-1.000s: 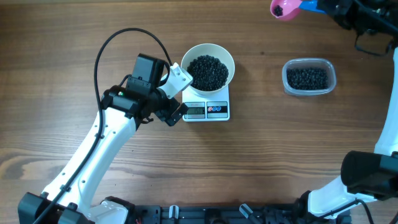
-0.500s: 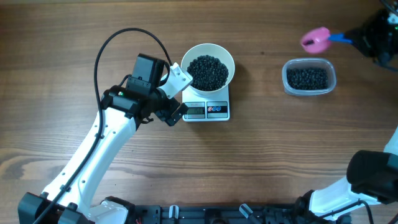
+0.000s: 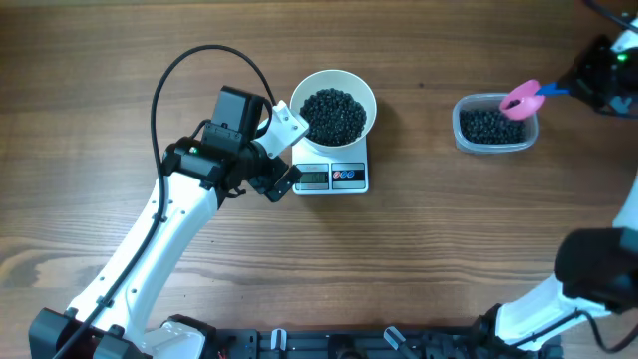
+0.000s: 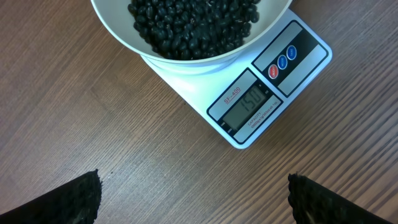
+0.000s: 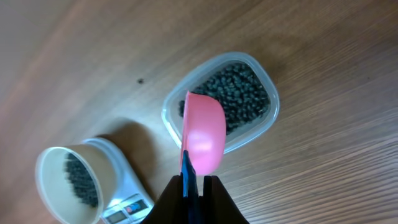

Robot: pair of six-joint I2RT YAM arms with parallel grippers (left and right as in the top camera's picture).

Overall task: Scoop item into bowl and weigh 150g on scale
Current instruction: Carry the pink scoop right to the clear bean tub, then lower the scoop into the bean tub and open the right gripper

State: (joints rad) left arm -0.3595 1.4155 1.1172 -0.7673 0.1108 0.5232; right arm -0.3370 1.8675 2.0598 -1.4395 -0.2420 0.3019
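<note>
Now the bowl [image 3: 365, 92] sits on the scale [image 3: 359, 165], near the middle of the tabletop [image 3: 100, 80] and a bit toward the far edge. The bowl is full of little black beans [image 3: 334, 115]. The screen [image 4: 247, 106] on the scale faces the near edge and shows 150. Three small buttons [image 4: 283, 61], one red and two blue, sit beside the screen.

The left pincer [image 3: 287, 155] hangs just to the left of the scale. Its two fingers are wide apart and hold nothing. One finger is well clear of the bowl's side. The other is by the near left corner of the scale.

A clear tub [image 3: 462, 125] stands toward the far right corner of the tabletop, well apart from the scale. More beans [image 3: 490, 126] lie in it.

The right pincer [image 5: 194, 186] is squeezed tight on the blue handle of a pink scoop [image 3: 522, 98]. The scoop is tilted, with its cup over the tub's far right corner. I cannot tell if it touches the tub or has beans in it.
</note>
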